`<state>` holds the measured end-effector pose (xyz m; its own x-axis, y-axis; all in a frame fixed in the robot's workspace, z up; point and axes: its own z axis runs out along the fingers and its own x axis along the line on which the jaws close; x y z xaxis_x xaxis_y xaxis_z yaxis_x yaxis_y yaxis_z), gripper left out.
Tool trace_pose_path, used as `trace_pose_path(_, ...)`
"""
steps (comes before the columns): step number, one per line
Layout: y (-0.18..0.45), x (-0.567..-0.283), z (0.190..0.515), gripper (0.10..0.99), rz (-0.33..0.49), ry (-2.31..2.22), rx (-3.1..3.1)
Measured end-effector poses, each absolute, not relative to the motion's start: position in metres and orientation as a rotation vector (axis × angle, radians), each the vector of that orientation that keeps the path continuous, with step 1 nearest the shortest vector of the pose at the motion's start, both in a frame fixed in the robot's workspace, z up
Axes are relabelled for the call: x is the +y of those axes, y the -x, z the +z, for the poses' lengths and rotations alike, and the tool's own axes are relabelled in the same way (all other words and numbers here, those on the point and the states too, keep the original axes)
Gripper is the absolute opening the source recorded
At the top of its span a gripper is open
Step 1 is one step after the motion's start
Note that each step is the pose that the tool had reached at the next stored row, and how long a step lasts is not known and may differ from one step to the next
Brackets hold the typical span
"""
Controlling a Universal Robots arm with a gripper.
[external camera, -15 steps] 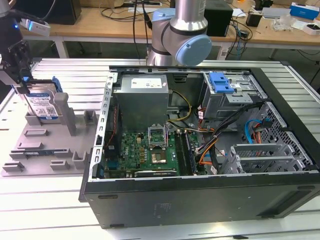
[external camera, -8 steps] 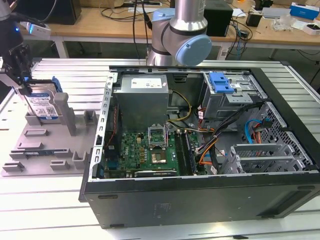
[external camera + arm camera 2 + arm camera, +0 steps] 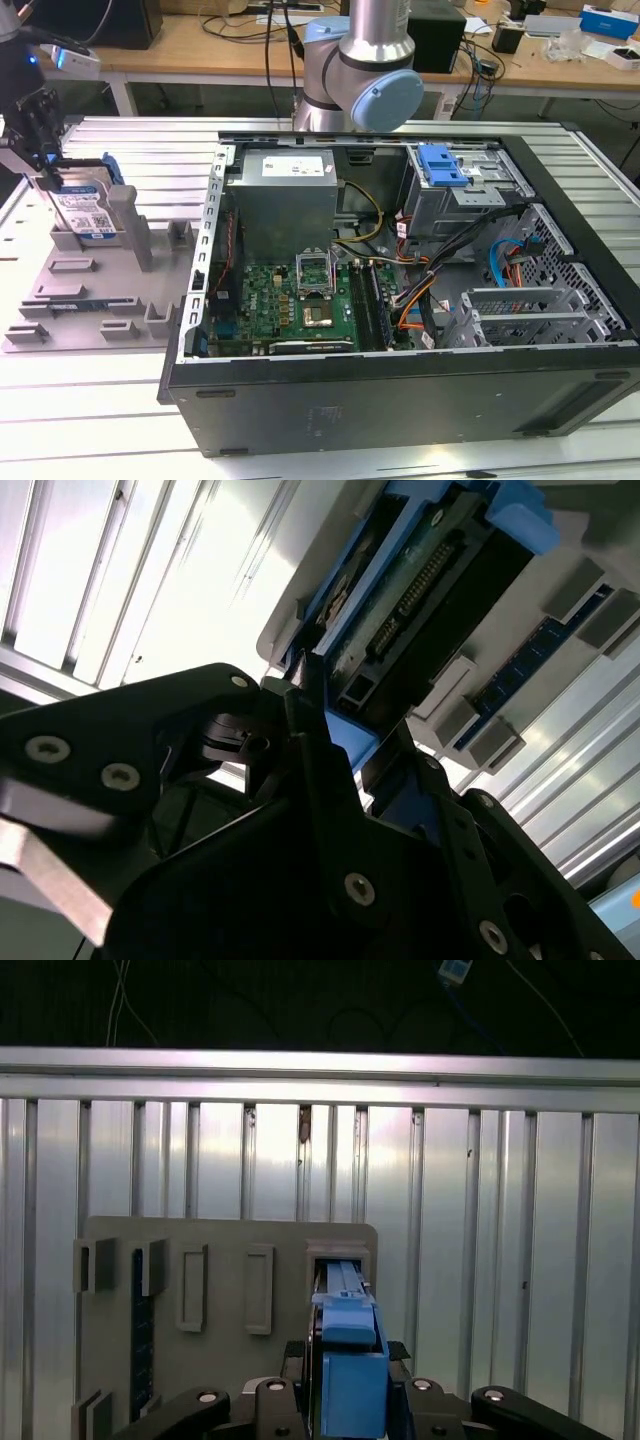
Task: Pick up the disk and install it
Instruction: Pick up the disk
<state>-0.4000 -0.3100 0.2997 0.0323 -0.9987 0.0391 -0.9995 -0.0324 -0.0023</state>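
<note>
— Biggest first?
— Ribbed worktop (image 3: 120,410) below pincer (image 3: 45,172); open case (image 3: 400,400) well aside.
— And nearer?
— Grey holder (image 3: 80,290) right underneath. Disk (image 3: 88,208) upright in its slot, between the fingers (image 3: 312,720).
— Grip?
— Closed down onto disk, one finger pressed against each flank.

Arm base (image 3: 360,70) sits at the tabletop (image 3: 100,410) back edge, w/ the hand (image 3: 42,170) down on top of the disk (image 3: 85,210), which stands upright in a grey holder plate (image 3: 70,300) by the edge at the exterior view's left, beside an open PC case (image 3: 400,385) mid-tabletop.
</note>
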Motion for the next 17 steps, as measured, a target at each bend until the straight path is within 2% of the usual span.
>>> trace_pose_path(5, 0.4, -0.31, 0.2996, 0.369, 0.046, -2.239, -2.167)
trace_pose_path(17, 0.4, -0.3107, 0.2993, 0.369, 0.046, -2.239, -2.168)
